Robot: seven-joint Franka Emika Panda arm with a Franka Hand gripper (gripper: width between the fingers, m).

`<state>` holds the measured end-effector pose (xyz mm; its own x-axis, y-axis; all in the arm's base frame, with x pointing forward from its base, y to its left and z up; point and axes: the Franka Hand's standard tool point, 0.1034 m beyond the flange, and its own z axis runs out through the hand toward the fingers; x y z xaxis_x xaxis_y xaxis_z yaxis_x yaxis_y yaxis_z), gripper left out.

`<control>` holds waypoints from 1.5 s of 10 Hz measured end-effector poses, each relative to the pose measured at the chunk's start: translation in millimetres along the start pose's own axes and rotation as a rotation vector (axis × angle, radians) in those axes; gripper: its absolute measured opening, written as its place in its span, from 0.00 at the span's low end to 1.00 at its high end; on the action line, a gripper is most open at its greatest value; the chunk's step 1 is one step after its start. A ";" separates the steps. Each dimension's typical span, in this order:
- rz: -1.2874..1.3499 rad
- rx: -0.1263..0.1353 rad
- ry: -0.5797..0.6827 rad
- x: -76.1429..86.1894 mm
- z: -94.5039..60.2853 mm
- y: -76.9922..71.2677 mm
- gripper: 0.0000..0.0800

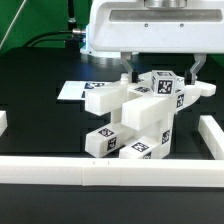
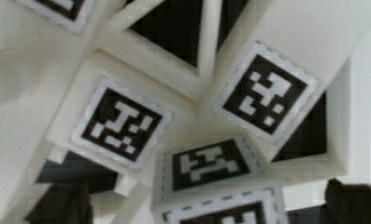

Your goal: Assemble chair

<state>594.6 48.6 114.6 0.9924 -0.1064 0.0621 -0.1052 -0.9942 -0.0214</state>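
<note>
While my claw (image 1: 160, 76) stands apart astride the small white tagged block on top of the chair (image 1: 130, 110), I should centre before closing.

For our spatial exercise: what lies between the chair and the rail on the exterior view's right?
Bare black table between chair and rail, in the exterior view.

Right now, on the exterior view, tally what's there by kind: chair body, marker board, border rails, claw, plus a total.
Chair body: 1
Marker board: 1
Border rails: 3 (front, exterior view's left, exterior view's right)
Claw: 1
Total: 6
</note>
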 end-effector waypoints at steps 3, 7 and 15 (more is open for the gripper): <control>-0.061 -0.007 0.008 0.6 0.3 0.4 0.47; -0.031 -0.006 0.008 0.6 0.3 0.4 0.35; 0.744 0.064 0.030 1.9 0.0 0.1 0.36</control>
<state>596.5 48.3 114.7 0.6579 -0.7523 0.0361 -0.7437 -0.6565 -0.1263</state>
